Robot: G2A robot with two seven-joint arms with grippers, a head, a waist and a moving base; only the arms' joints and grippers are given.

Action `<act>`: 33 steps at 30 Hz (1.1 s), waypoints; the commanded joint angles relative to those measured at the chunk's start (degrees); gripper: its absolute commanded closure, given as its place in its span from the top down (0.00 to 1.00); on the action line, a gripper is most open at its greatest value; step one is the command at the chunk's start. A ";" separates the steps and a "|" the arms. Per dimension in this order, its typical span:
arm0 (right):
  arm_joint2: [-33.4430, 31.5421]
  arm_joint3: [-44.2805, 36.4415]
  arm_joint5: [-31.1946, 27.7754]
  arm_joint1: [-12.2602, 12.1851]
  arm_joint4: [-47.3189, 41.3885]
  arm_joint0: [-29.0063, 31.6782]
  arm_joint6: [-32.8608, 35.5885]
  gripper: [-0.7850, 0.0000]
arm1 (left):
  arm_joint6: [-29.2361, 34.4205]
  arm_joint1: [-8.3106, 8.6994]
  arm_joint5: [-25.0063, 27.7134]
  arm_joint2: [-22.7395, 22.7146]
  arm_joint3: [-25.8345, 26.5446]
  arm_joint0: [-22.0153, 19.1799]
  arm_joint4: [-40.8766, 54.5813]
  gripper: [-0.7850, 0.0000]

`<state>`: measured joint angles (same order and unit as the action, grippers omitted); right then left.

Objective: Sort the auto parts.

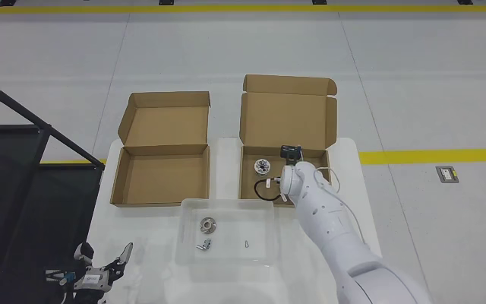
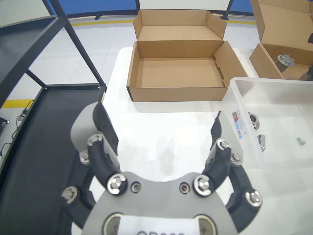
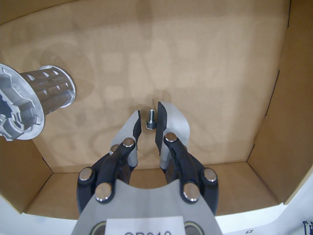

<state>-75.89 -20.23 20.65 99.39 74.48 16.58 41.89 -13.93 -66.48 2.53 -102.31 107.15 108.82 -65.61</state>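
On the white worktop point(image 1: 226, 171), an open brown cardboard box point(image 1: 159, 176) is seen at 10 o'clock and a second open brown cardboard box point(image 1: 288, 114), entered by the white right arm point(image 1: 326, 220), at 1 o'clock. Small metal parts point(image 1: 206, 224) are held in a clear plastic tray point(image 1: 228, 204) at 6 o'clock. The left hand point(image 1: 106, 251) is spread at 8 o'clock.

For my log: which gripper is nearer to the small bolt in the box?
Right. The right gripper straddles the small bolt; the left gripper is far away, at the table edge.

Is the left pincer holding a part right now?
No, the left pincer stands wide open above the white table, with nothing held in it.
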 commanded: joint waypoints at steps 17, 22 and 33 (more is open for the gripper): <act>0.66 -17.03 -2.50 -1.58 2.27 7.32 4.34 0.27 | 0.00 0.00 0.00 0.00 0.00 0.00 0.00 1.00; -1.01 -37.28 -4.43 -3.19 4.80 18.88 9.06 0.28 | 0.00 0.00 0.00 0.00 0.00 0.00 0.00 1.00; -2.26 -72.55 -16.60 -5.31 2.98 40.71 15.04 0.32 | 0.00 0.00 0.00 0.00 0.00 0.00 0.00 1.00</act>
<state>-78.89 -90.64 5.95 94.17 77.75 56.00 56.45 -13.93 -66.48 2.53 -102.31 107.15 108.82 -65.61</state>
